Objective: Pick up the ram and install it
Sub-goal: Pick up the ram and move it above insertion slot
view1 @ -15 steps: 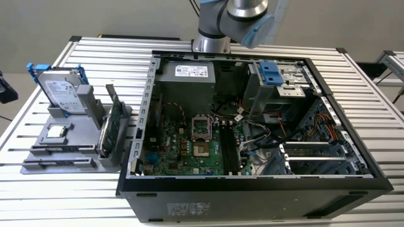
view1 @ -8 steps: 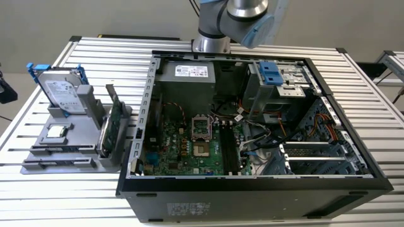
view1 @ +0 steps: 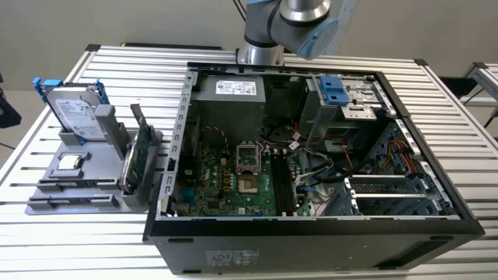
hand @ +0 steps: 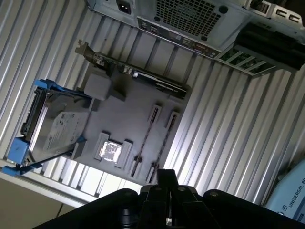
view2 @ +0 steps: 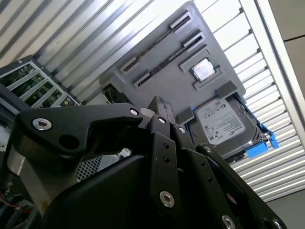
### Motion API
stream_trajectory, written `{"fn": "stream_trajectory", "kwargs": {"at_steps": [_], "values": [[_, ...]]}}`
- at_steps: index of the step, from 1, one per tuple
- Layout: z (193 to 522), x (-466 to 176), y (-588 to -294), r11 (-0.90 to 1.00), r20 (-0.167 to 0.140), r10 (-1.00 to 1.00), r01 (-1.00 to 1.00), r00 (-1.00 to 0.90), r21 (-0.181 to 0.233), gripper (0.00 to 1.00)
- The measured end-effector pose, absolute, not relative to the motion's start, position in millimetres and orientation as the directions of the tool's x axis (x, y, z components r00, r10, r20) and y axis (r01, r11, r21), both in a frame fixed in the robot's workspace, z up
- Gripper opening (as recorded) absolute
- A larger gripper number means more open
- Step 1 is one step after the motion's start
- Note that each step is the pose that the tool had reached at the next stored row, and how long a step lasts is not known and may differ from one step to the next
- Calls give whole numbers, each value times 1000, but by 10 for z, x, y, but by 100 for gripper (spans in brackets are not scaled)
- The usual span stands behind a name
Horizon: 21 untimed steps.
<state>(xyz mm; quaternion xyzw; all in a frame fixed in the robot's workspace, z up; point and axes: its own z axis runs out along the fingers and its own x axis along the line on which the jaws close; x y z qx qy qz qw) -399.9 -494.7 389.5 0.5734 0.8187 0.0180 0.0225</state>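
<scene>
First wrist view: the ram stands edge-up in its gray holder on the tabletop, likely so it is easy to grasp; the gripper hangs well above it, closed.

Ribbed alu table, matt plastic tray

The exterior view's top edge cuts off your arm. In the second wrist view the gripper hides part of the grey tray and a corner of the hard drive; the ram, edge-on, shows no detail
</scene>
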Motion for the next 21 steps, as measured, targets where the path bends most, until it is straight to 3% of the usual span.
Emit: {"fn": "stream_trajectory", "kwargs": {"at_steps": [21], "values": [[3896,-4006,-4946,102,-14,995,993,-102,53,0]]}}
